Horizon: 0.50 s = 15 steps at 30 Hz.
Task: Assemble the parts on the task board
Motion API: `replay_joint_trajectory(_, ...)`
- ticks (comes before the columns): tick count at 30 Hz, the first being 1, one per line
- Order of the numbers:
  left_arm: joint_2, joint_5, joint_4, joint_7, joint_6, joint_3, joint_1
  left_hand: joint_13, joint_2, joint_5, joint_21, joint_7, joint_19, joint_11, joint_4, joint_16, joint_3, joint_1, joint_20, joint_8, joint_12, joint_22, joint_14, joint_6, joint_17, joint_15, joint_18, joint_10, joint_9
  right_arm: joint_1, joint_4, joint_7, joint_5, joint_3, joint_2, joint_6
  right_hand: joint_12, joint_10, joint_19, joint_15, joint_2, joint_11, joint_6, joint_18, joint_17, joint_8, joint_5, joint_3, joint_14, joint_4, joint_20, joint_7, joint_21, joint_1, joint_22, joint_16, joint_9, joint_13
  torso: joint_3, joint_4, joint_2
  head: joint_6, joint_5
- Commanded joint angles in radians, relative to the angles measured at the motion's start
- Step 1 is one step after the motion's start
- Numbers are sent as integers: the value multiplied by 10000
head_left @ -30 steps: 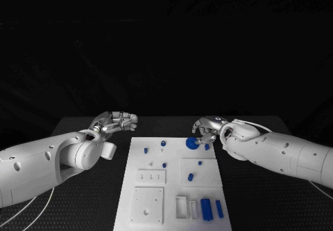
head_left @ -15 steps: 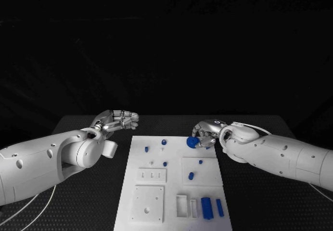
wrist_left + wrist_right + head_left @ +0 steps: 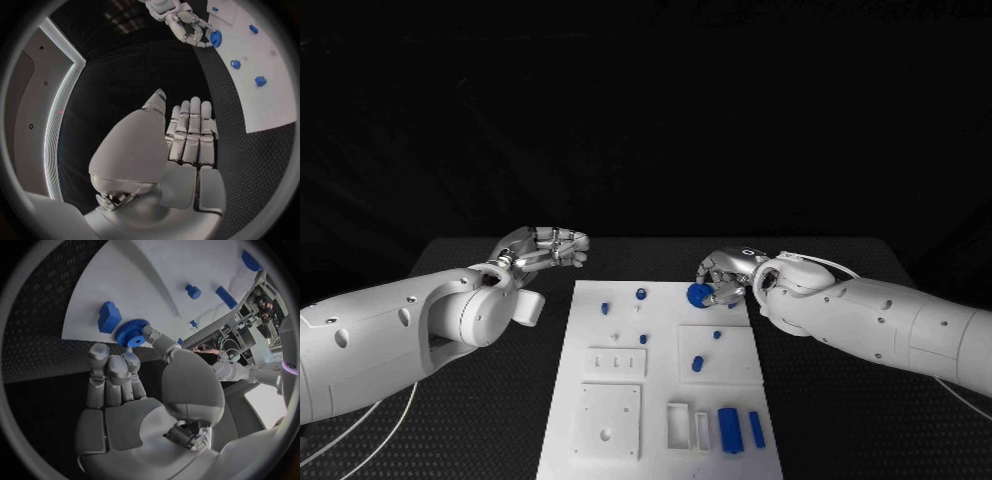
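The white task board (image 3: 668, 312) lies lengthwise in the middle of the black table. My right hand (image 3: 727, 273) is at the board's far right corner and has thumb and finger open around a blue gear (image 3: 700, 294), low over the board. In the right wrist view the gear (image 3: 132, 333) sits at the fingertips, next to a blue block (image 3: 109, 316) on the board (image 3: 144, 285). My left hand (image 3: 545, 246) hovers off the board's far left corner, holding nothing, its fingers (image 3: 187, 132) stretched side by side. The left wrist view also catches the right hand (image 3: 185, 26) with the gear (image 3: 215, 38).
Small blue pegs (image 3: 640, 295) stand along the board's far half. Two longer blue pieces (image 3: 728, 432) lie at its near right by a white slotted holder (image 3: 678, 427). White insert plates (image 3: 607, 424) occupy the near left. Black table surface (image 3: 848, 420) flanks the board.
My right hand has sunk slightly toward the board, the gear still ungripped at the same spot. My left hand has stayed still.
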Motion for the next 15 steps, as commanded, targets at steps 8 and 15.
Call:
replay_joint_trajectory(8, 17, -42, 32, 93, 166, 9, 12, -1, 18, -68, -53, 11, 16, 3, -15, -45, -56, -36, 28, -55, -71, 110, 36, 29, 19, 37, 120, 55, -15, -107, -156, -8, -253, -59, 75, 559, 55, -206, -54, -27, 167, 101, 308, 263, 55, 73, -48, 103, -67, 70, -45, 141, 78, -11, 210, 6, 0, -14, 3, -2, -2, -62, 4)
replay_joint_trajectory(15, 7, -43, 37, 88, 173, 9, 12, -1, 18, -68, -55, 11, 16, 2, -16, -50, -56, -36, 28, -57, -74, 111, 37, 29, 21, 37, 120, 56, -17, -192, -216, -32, -779, -138, 85, 566, 70, -209, -77, -52, 181, 73, 382, 263, 98, 103, -88, 205, -59, 44, -41, 112, 111, 54, 210, -12, 16, -32, 4, -9, 0, -102, 5)
